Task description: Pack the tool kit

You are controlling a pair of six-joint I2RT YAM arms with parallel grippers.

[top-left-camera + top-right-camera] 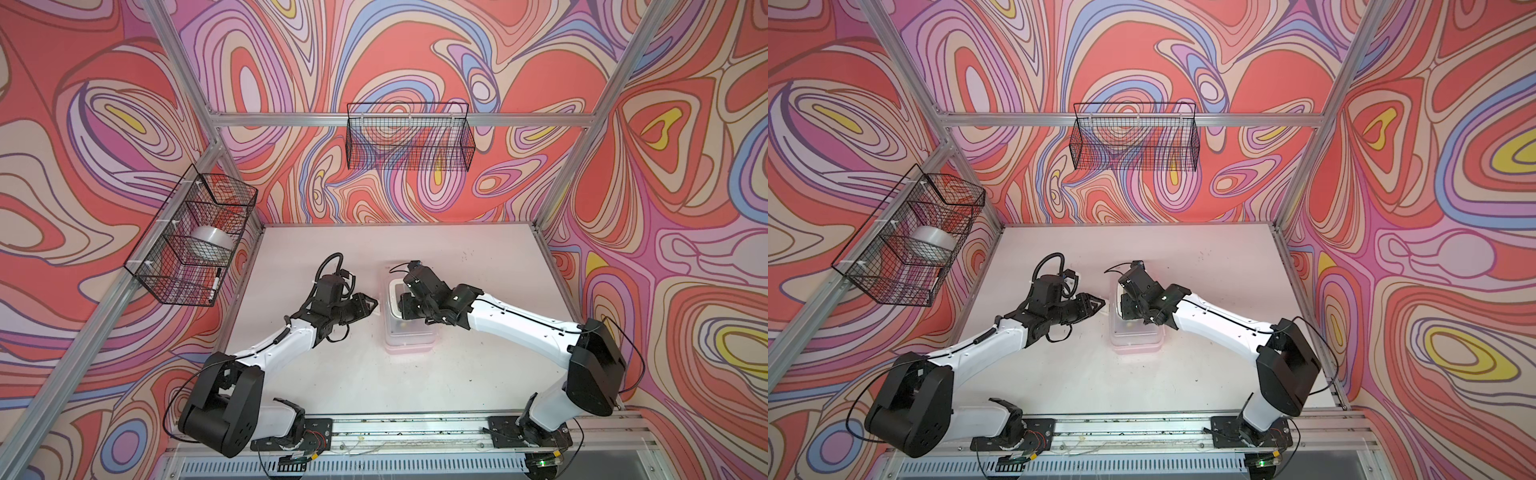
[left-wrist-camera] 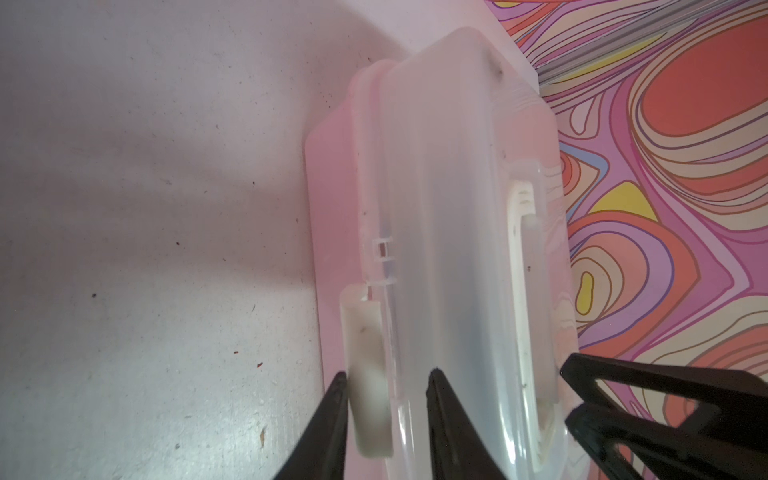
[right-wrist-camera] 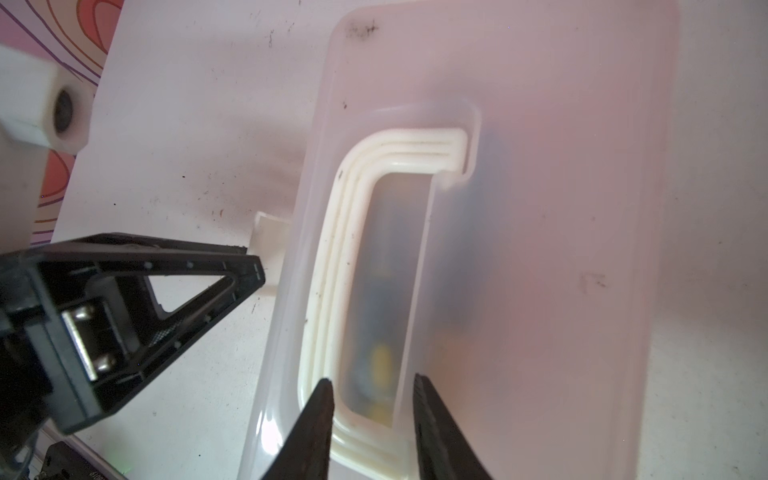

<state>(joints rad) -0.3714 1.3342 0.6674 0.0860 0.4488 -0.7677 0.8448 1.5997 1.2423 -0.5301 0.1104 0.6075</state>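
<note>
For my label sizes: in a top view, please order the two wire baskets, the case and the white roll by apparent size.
1. Side basket and back basket: too alike to rank.
2. Case, partly hidden.
3. White roll.

The tool kit (image 1: 409, 338) lies on the desk (image 1: 374, 382), left pincer (image 2: 387, 373) at its left side, right pincer (image 3: 372, 380) above its lid.
</note>
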